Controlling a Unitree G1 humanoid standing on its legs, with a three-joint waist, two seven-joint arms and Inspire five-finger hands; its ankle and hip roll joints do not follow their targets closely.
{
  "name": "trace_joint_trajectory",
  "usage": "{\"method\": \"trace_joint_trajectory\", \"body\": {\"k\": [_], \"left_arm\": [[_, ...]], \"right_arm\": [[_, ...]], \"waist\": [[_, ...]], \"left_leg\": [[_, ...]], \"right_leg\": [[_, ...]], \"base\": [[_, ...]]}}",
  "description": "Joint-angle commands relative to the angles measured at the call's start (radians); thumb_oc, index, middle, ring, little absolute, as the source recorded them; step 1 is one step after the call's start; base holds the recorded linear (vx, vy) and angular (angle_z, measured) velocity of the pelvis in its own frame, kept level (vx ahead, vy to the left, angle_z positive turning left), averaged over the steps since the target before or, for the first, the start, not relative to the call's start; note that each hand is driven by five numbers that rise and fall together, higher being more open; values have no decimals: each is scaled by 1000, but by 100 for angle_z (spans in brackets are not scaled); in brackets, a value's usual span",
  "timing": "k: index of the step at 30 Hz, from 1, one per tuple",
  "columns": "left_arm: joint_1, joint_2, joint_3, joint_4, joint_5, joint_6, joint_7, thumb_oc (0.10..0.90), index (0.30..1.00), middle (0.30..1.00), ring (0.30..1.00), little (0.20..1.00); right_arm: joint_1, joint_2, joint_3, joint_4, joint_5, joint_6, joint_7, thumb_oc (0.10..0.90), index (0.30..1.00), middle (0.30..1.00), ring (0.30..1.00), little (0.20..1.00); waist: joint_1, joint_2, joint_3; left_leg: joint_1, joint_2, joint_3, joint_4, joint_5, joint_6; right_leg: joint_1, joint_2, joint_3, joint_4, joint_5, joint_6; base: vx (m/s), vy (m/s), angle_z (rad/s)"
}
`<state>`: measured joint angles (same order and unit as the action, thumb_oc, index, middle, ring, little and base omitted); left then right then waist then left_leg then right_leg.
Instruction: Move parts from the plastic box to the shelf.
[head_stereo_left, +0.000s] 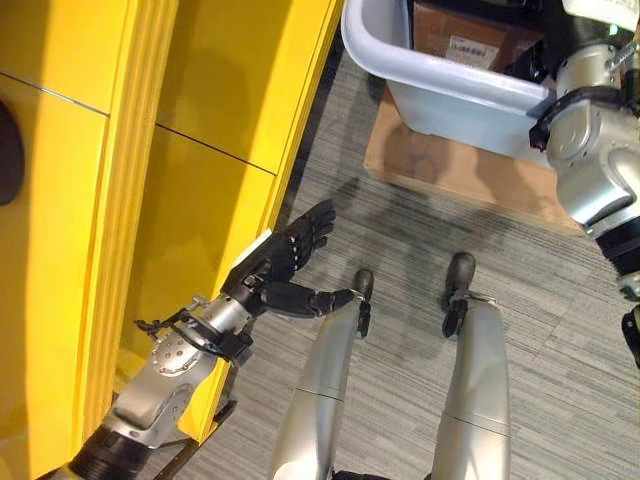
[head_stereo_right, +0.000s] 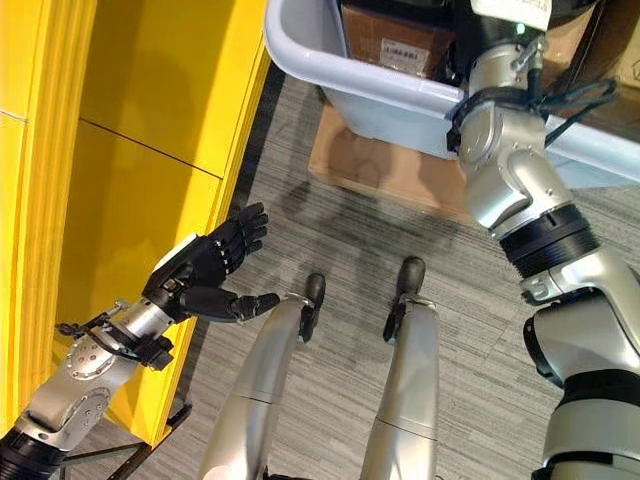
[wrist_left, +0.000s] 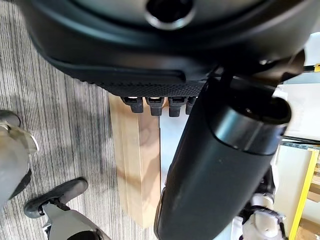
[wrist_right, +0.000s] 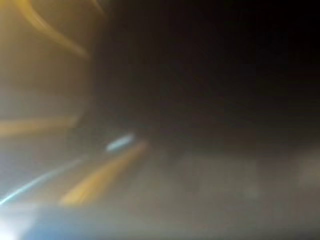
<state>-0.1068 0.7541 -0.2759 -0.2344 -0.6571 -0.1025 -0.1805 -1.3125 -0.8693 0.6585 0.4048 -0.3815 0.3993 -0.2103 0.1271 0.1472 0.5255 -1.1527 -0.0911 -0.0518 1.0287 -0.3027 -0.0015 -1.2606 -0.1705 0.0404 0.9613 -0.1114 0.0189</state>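
The pale grey plastic box stands at the far side on a low wooden platform. Inside it lies a brown carton with a white label. My left hand hangs open and empty, fingers straight, close to the front edge of the yellow shelf. In the left wrist view its thumb and fingers are spread, with the wooden platform past them. My right arm reaches up over the box's rim; its hand is hidden there, and the right wrist view is dark and blurred.
The yellow shelf's side panels run along the whole left. Grey striped carpet lies between the shelf and the box.
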Motion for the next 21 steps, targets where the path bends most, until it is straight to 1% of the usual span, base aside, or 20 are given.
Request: {"method": "trace_joint_trajectory", "body": {"k": [1,2,3,4,6,10,13,14,16,18,21], "left_arm": [[16,-49,33,-86,15,-103,-5,900,1000,1000,1000,1000],[24,-46,38,-91,13,-106,-8,900,1000,1000,1000,1000],[33,-40,41,-93,15,-114,-11,900,1000,1000,1000,1000],[41,-34,46,-97,10,-118,-13,900,1000,1000,1000,1000],[47,-26,51,-101,6,-118,-15,900,1000,1000,1000,1000],[69,-18,60,-103,4,-129,-34,900,1000,1000,1000,1000],[75,-16,61,-105,6,-133,-40,900,1000,1000,1000,1000],[79,-17,60,-107,7,-136,-41,900,1000,1000,1000,1000],[81,-16,58,-105,6,-142,-45,900,1000,1000,1000,1000],[84,-21,56,-107,16,-145,-49,900,1000,1000,1000,1000],[91,-23,60,-107,20,-153,-55,900,1000,1000,1000,1000]], "right_arm": [[-66,-60,124,56,-194,-32,91,900,1000,1000,1000,1000],[-86,-79,163,54,-202,-31,108,629,621,621,621,621],[-108,-99,203,49,-171,-25,106,400,300,300,300,300],[-123,-106,224,49,-140,-22,109,400,300,300,300,300],[-135,-113,243,48,-141,-10,111,400,300,300,300,300],[-159,-114,264,89,-104,18,64,400,300,300,300,300],[-172,-112,261,111,-127,10,50,400,300,300,300,300],[-181,-114,262,134,-153,-3,27,400,300,300,300,300],[-189,-120,267,144,-165,-6,8,400,300,300,300,300],[-188,-126,269,153,-187,-19,-7,400,300,300,300,300],[-187,-137,275,164,-185,-38,-35,400,300,300,300,300]], "waist": [[-3,75,-5],[-1,75,-5],[2,72,-5],[4,70,-5],[7,68,-5],[17,67,-5],[21,67,-5],[23,66,-5],[23,65,-5],[22,62,-5],[20,58,-5]], "left_leg": [[10,82,28,-73,-22,26],[3,84,27,-69,-21,26],[-3,86,26,-68,-19,26],[-6,87,24,-69,-15,25],[-8,89,24,-70,-13,25],[-9,92,16,-71,-9,25],[-3,95,13,-80,-4,23],[3,96,11,-89,1,22],[9,99,10,-99,6,22],[28,105,7,-128,18,19],[51,111,3,-158,31,14]], "right_leg": [[64,2,-12,46,-169,-17],[61,1,-14,47,-169,-18],[57,-2,-18,47,-168,-18],[55,-4,-20,47,-167,-17],[55,-7,-24,46,-166,-17],[61,-13,-32,45,-166,-19],[68,-14,-36,39,-164,-18],[75,-14,-39,31,-161,-18],[81,-14,-42,21,-158,-17],[99,-12,-45,-4,-151,-16],[121,-10,-48,-31,-142,-13]], "base": [[0,0,0],[0,0,0],[0,0,0],[0,0,0],[-3,-22,4],[0,0,0],[0,0,0],[0,0,0],[0,0,0],[-16,-10,0],[0,0,0]]}}
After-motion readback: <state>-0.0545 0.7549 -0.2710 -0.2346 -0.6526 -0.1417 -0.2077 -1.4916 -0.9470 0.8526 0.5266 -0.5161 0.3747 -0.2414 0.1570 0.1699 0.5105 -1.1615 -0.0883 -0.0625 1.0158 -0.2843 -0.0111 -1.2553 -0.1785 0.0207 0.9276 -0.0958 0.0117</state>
